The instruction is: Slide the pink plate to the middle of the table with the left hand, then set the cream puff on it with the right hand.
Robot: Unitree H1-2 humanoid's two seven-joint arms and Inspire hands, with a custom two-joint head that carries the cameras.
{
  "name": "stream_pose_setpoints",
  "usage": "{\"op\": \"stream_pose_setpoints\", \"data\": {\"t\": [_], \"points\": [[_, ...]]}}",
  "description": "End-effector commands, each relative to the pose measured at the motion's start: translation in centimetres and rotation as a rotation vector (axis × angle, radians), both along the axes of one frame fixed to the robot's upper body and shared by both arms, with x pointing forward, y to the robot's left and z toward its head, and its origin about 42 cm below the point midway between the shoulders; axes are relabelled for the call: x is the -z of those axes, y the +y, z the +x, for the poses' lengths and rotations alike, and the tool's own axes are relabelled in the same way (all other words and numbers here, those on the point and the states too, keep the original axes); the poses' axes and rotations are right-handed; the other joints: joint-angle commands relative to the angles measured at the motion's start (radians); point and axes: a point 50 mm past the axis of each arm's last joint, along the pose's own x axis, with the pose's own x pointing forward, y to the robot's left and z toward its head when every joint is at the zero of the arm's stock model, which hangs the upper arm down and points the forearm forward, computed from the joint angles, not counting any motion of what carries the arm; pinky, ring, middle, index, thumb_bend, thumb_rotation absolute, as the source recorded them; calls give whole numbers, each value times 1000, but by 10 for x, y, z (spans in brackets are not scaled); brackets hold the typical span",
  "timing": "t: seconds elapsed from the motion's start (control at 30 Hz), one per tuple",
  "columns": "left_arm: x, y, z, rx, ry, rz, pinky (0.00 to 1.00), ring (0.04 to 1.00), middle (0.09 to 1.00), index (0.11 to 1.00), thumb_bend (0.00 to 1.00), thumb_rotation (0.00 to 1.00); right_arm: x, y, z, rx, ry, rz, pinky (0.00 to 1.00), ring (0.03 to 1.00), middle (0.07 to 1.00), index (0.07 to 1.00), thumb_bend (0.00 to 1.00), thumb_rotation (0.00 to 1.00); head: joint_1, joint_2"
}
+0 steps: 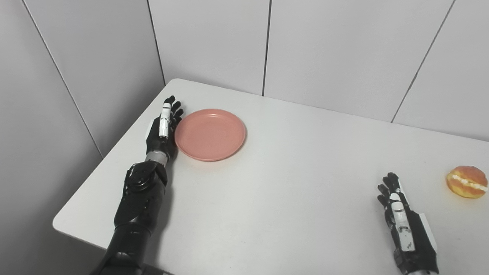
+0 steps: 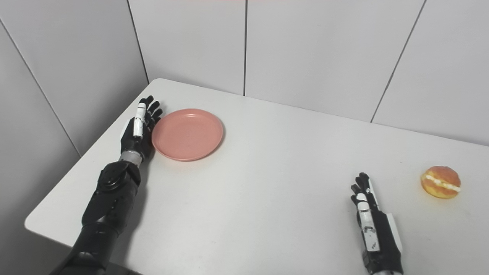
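The pink plate [image 1: 210, 133] lies flat near the table's far left corner. My left hand [image 1: 163, 126] stands on edge right beside the plate's left rim, open, fingers stretched toward the wall, holding nothing. Whether it touches the rim I cannot tell. The cream puff [image 1: 467, 181], golden with a white cream band, sits at the table's right side. My right hand [image 1: 401, 217] rests low near the front right, open and empty, well to the left of the cream puff.
The white table [image 1: 290, 183] has a rounded front left corner and a left edge close to my left arm. Grey wall panels [image 1: 328, 49] stand behind the table's far edge.
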Motion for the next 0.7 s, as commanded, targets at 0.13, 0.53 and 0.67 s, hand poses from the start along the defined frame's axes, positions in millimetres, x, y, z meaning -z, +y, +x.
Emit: {"op": "stream_pose_setpoints", "data": {"t": [0.13, 0.53, 0.67], "points": [[10, -40, 10, 120, 63, -16, 974, 955, 953, 936, 378, 1000, 11, 2, -5, 8, 50, 6, 1000, 986, 1000, 1000, 199, 1000, -7, 6], [18, -78, 11, 226, 79, -13, 972, 957, 955, 941, 387, 1000, 9, 6, -7, 10, 47, 7, 999, 983, 1000, 1000, 211, 1000, -29, 22], [19, -93, 11, 264, 73, -12, 961, 951, 949, 940, 396, 1000, 8, 8, -6, 10, 44, 12, 999, 985, 1000, 1000, 203, 1000, -37, 27]]}}
